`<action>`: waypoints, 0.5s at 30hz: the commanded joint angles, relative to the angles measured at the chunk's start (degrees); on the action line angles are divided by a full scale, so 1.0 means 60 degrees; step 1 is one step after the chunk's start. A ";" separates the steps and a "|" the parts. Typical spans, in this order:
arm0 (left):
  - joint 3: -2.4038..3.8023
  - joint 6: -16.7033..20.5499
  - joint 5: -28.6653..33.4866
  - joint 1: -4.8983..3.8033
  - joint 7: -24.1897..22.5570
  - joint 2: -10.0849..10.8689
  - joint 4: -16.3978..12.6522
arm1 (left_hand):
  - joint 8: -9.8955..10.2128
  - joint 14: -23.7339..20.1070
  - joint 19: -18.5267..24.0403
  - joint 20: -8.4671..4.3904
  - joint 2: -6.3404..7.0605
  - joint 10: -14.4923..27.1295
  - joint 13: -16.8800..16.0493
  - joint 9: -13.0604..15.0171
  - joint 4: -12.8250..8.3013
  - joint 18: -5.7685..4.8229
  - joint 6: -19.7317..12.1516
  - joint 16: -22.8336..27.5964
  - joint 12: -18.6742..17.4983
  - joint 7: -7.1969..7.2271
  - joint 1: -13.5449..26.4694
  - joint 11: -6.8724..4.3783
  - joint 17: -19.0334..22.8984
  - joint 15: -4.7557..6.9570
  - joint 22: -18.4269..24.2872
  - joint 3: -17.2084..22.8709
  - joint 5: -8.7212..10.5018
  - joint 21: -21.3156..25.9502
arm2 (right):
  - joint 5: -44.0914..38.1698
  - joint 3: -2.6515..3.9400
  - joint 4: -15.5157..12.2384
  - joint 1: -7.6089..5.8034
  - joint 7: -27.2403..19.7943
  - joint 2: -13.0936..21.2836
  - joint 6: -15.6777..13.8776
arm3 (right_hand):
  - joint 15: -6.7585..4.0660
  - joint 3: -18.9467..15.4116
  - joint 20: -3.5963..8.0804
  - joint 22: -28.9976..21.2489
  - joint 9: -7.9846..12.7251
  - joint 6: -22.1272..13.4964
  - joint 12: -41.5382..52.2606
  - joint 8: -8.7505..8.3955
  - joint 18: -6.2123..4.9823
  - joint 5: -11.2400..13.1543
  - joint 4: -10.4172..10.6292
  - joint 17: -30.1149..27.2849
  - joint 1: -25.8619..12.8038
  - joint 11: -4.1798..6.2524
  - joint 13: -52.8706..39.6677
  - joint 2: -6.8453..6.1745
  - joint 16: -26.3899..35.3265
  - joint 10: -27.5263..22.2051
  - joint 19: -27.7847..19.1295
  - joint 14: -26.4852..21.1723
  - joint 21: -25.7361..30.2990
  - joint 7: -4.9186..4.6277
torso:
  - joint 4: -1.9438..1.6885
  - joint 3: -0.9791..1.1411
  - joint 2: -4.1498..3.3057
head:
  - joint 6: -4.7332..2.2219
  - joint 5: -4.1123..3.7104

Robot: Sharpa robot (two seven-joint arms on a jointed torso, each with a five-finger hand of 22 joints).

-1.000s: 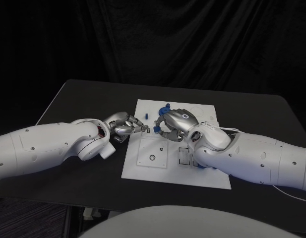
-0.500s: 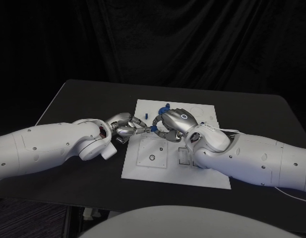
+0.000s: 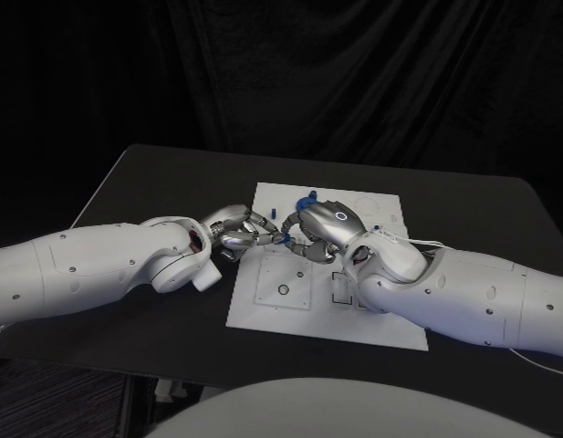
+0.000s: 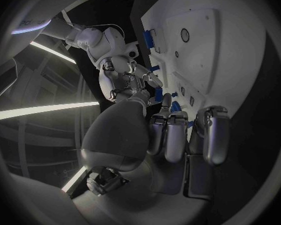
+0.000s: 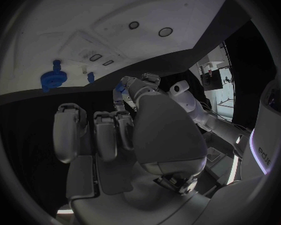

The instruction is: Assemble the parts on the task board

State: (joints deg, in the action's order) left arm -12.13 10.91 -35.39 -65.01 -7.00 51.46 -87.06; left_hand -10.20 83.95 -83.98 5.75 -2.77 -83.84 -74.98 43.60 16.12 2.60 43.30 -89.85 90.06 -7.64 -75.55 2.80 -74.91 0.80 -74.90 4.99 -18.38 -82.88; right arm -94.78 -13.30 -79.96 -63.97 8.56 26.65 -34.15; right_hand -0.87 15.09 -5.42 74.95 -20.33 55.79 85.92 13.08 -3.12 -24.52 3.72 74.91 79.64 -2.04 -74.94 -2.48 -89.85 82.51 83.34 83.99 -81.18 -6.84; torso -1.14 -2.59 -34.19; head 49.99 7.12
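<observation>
The white task board (image 3: pixel 310 301) lies mid-table, and both hands meet fingertip to fingertip above its near-left part. My right hand pinches a small blue part (image 3: pixel 286 238) at its fingertips. In the right wrist view the same blue part (image 5: pixel 120 88) shows at the tip of the right hand. My left hand reaches in from the other side and its fingertips are at the part; whether it grips the part is hidden. A blue round part (image 5: pixel 53 77) and a small blue peg (image 5: pixel 90 76) stand on the board (image 5: pixel 115 30).
The board's near half shows a round hole (image 3: pixel 283 290) and rectangular slots (image 3: pixel 339 292). Another blue part (image 3: pixel 311 195) stands at the board's far edge. Black table (image 3: pixel 162 182) lies open to the left and behind the board. Both forearms cross the table's front.
The two hands have closed the gap between them and now touch at the fingertips over the board. The right hand moved left toward the left hand.
</observation>
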 commanded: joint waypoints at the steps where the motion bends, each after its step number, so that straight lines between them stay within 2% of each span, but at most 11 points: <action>1: 0.0007 -0.0189 0.0081 0.0016 -0.0260 -0.0053 -0.0005 | -0.0012 0.1008 -0.0079 0.0024 -0.0009 -0.1026 -0.2504 -0.0138 -0.0034 -0.0062 0.0158 -0.0025 -0.0010 0.0017 -0.0125 0.0013 -0.2516 -0.0060 -0.1770 0.0005 -0.0191 -0.0040 | 0.0065 0.0007 -0.0044 0.0009 -0.0105 -0.0011 -0.0052 | -0.0067 -0.0012 0.0044 0.1940 -0.1042 0.0065 0.0032 0.0218 0.0086 0.0064 0.0042 0.2456 -0.0024 0.0024 -0.1295 0.0036 0.0009 0.0023 -0.0033 0.0965 0.0060 0.0161 | -0.0005 -0.0001 -0.0001 | 0.0002 0.0010; 3: 0.0007 -0.0269 0.0081 0.0016 -0.0216 -0.0095 0.0013 | -0.0041 0.1008 -0.0086 -0.0001 -0.0016 -0.1026 -0.2504 -0.0344 -0.0039 -0.0064 0.0352 -0.0025 -0.0010 0.0061 -0.0252 -0.0023 -0.2516 -0.0028 -0.1785 0.0029 -0.0520 -0.0044 | 0.0096 0.0007 -0.0040 0.0008 -0.0101 -0.0020 -0.0095 | -0.0068 -0.0001 0.0045 0.1929 -0.1050 0.0060 0.0017 0.0216 0.0078 0.0067 0.0038 0.2434 -0.0016 0.0026 -0.1271 0.0049 0.0022 -0.0003 -0.0055 0.0951 0.0089 0.0163 | -0.0001 0.0002 0.0000 | 0.0002 0.0011; 5: 0.0007 -0.0307 0.0081 0.0016 -0.0194 -0.0117 0.0021 | -0.0067 0.1008 -0.0090 -0.0014 -0.0017 -0.1026 -0.2504 -0.0430 -0.0040 -0.0065 0.0464 -0.0025 -0.0010 0.0086 -0.0302 -0.0046 -0.2516 -0.0012 -0.1791 0.0040 -0.0619 -0.0046 | 0.0108 0.0007 -0.0034 0.0008 -0.0099 -0.0027 -0.0121 | -0.0068 -0.0001 0.0045 0.1929 -0.1050 0.0060 0.0017 0.0216 0.0078 0.0067 0.0038 0.2434 -0.0016 0.0026 -0.1271 0.0049 0.0022 -0.0003 -0.0055 0.0951 0.0089 0.0163 | 0.0000 0.0001 0.0000 | 0.0002 0.0007; 6: 0.0007 -0.0340 0.0081 0.0016 -0.0181 -0.0139 0.0031 | -0.0105 0.1008 -0.0096 -0.0037 -0.0018 -0.1026 -0.2504 -0.0537 -0.0051 -0.0067 0.0610 -0.0025 -0.0010 0.0125 -0.0373 -0.0078 -0.2516 0.0015 -0.1801 0.0065 -0.0788 -0.0049 | 0.0116 0.0007 -0.0031 0.0008 -0.0097 -0.0032 -0.0139 | -0.0068 0.0002 0.0045 0.1923 -0.1053 0.0059 0.0018 0.0215 0.0073 0.0068 0.0037 0.2421 -0.0014 0.0026 -0.1273 0.0052 0.0030 -0.0001 -0.0067 0.0943 0.0105 0.0164 | -0.0002 0.0003 0.0000 | 0.0002 -0.0005; 11: 0.0007 -0.0384 0.0080 0.0017 -0.0185 -0.0198 0.0063 | -0.0144 0.1008 -0.0097 -0.0081 0.0000 -0.1026 -0.2504 -0.0718 -0.0099 -0.0067 0.0781 -0.0025 -0.0010 0.0176 -0.0522 -0.0127 -0.2516 0.0060 -0.1810 0.0137 -0.1176 -0.0043 | 0.0128 0.0007 -0.0046 0.0008 -0.0101 -0.0037 -0.0154 | -0.0068 0.0002 0.0045 0.1923 -0.1053 0.0059 0.0018 0.0215 0.0073 0.0068 0.0037 0.2421 -0.0014 0.0026 -0.1273 0.0052 0.0030 -0.0001 -0.0067 0.0943 0.0105 0.0164 | 0.0000 0.0002 0.0001 | 0.0002 -0.0016; 13: 0.0007 -0.0375 0.0080 0.0017 -0.0208 -0.0215 0.0077 | -0.0252 0.1008 -0.0109 -0.0119 -0.0002 -0.1026 -0.2504 -0.0801 -0.0189 -0.0071 0.0975 -0.0025 -0.0010 0.0237 -0.0684 -0.0181 -0.2516 0.0103 -0.1827 0.0247 -0.1518 -0.0051 | 0.0130 0.0007 -0.0056 0.0008 -0.0099 -0.0034 -0.0148 | -0.0068 0.0002 0.0045 0.1923 -0.1053 0.0059 0.0018 0.0215 0.0073 0.0068 0.0037 0.2421 -0.0014 0.0026 -0.1273 0.0052 0.0030 -0.0001 -0.0067 0.0943 0.0105 0.0164 | -0.0004 0.0004 0.0001 | 0.0002 -0.0025; 15: 0.0007 -0.0354 0.0080 0.0018 -0.0245 -0.0224 0.0090 | -0.0332 0.1008 -0.0117 -0.0141 -0.0006 -0.1026 -0.2504 -0.0810 -0.0252 -0.0073 0.1077 -0.0025 -0.0010 0.0275 -0.0770 -0.0214 -0.2516 0.0129 -0.1835 0.0313 -0.1637 -0.0058 | 0.0131 0.0007 -0.0062 0.0008 -0.0094 -0.0028 -0.0137 | -0.0068 0.0002 0.0045 0.1923 -0.1053 0.0059 0.0018 0.0215 0.0073 0.0068 0.0037 0.2421 -0.0014 0.0026 -0.1273 0.0052 0.0030 -0.0001 -0.0067 0.0943 0.0105 0.0164 | -0.0002 0.0002 0.0001 | 0.0002 -0.0022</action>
State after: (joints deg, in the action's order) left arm -12.11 10.19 -35.35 -65.01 -7.03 50.47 -86.11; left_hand -12.01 83.95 -83.97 5.30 -2.77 -83.96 -75.09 38.70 14.51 2.60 49.48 -89.85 90.26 -6.04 -79.66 1.90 -74.91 1.24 -74.90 6.60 -28.00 -82.88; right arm -94.13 -13.35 -80.14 -63.97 8.27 26.55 -34.20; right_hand -0.87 15.01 -5.22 74.94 -20.38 55.50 85.92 14.28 -3.12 -24.31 3.63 74.91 79.36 -2.04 -74.93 -2.78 -89.85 82.51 83.14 83.98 -80.75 -6.54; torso -1.15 -2.58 -34.18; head 49.99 6.97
